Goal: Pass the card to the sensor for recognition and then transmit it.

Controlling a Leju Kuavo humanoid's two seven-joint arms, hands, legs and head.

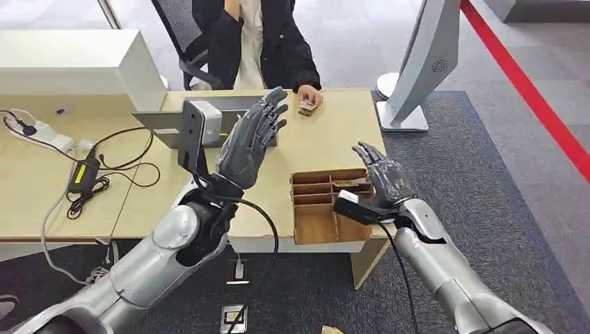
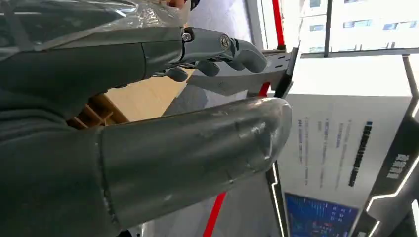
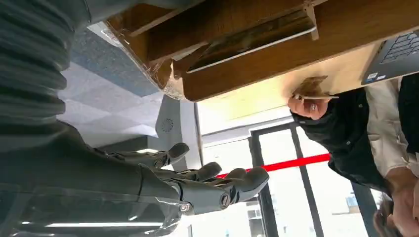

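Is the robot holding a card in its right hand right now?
No. In the head view the right hand hangs with fingers spread and nothing in it above the wooden tray, while the person's hand rests on cards at the table's far edge.

Right hand point(image 3: 197, 182) empty, fingers apart; wooden tray point(image 3: 237, 54) holds card point(image 3: 252, 39); person's hand point(image 3: 309, 103) on table.

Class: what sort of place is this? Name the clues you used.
Probably an office reception or demo area: a wooden desk with a laptop, a seated person and a standing kiosk on carpet.
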